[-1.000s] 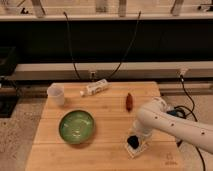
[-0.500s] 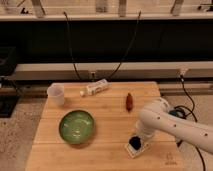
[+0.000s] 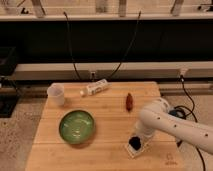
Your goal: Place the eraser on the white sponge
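I observe the gripper (image 3: 136,141) low over the near right of the wooden table (image 3: 107,150), at the eraser (image 3: 134,143), which lies on the white sponge (image 3: 136,148). Its grip I cannot tell. Green bowl (image 3: 76,126) sits left.

One gripper (image 3: 136,141), one eraser (image 3: 134,143), one white sponge (image 3: 131,151), one green bowl (image 3: 76,126), one cup (image 3: 56,94), one bottle (image 3: 95,88)

Single camera, high front view, looks down at wooden table (image 3: 100,150); gripper (image 3: 135,143) lower right
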Controlling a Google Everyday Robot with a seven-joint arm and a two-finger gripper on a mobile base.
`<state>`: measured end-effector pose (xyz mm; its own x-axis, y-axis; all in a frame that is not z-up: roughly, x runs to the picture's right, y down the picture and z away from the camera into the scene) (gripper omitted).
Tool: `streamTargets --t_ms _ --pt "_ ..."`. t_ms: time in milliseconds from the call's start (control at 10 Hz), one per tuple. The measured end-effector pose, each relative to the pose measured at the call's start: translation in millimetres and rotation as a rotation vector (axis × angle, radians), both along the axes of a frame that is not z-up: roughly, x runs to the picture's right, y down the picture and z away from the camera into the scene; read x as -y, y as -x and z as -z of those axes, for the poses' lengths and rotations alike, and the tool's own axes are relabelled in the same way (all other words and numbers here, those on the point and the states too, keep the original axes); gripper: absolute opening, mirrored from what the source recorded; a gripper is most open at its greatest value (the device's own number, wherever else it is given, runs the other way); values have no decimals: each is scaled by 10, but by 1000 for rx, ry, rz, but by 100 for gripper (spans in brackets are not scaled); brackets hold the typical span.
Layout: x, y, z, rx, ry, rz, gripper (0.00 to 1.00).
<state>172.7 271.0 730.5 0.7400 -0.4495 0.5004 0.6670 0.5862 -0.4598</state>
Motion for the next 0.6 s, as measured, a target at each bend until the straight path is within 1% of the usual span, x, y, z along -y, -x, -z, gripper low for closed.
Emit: streamTargets --t_ms 100,200,600 --pt "-4 -3 5 0 1 1 79" --pt "-3 -4 10 0 1 1 80" --pt "2 -17 28 -1 1 3 80"
